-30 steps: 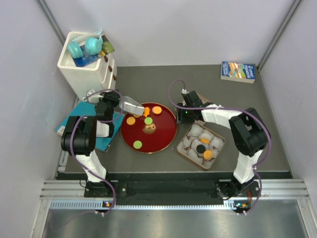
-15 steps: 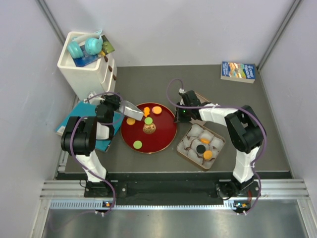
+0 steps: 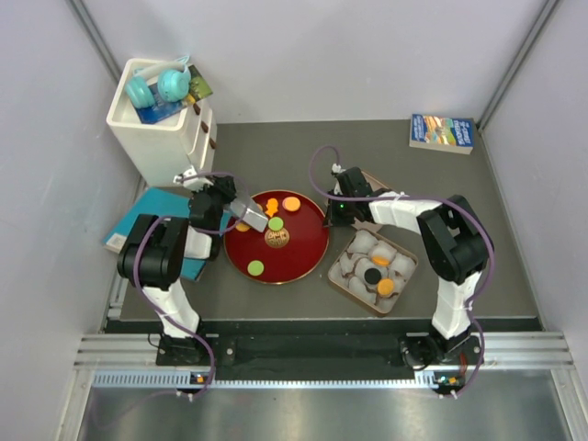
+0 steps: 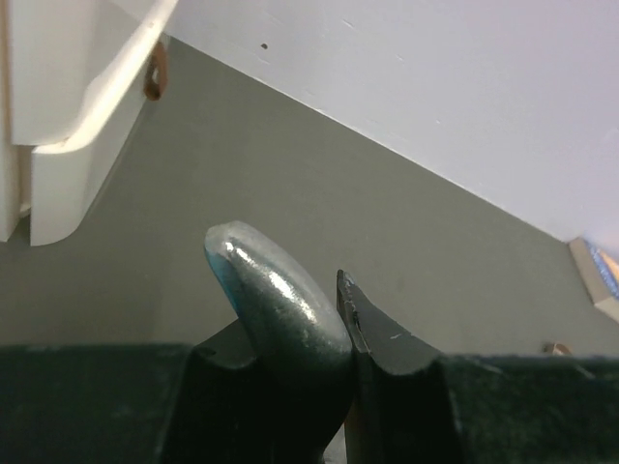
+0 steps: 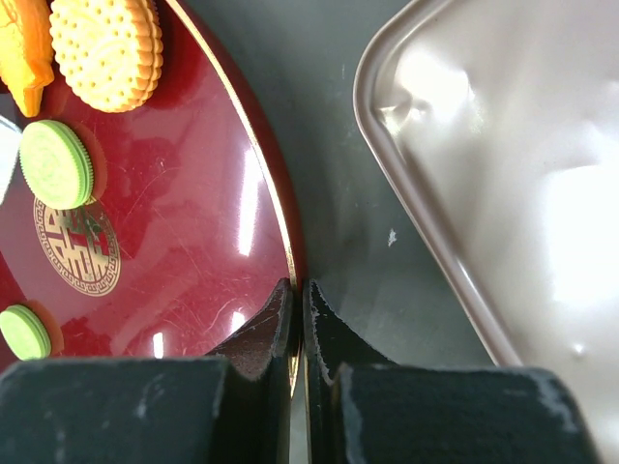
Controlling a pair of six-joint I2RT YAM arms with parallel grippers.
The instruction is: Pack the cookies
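Note:
Cookies lie on the dark-red plate: two round orange ones, an orange odd-shaped one, two green ones. My left gripper is shut on a silvery scoop-like tool whose blade lies over the plate's left part; the left wrist view shows the tool in the jaws. My right gripper is shut on the plate's right rim. The right wrist view shows an orange cookie and a green one. A tin with white paper cups holds a black cookie and two orange ones.
A white drawer unit with teal headphones stands at the back left and shows in the left wrist view. A teal book lies under the left arm. Another book lies at the back right. A shiny metal lid lies right of the plate.
My left gripper has moved the tool to the right and nearer, further over the plate and onto the left orange cookie. The right gripper shifted slightly left early on, then held still.

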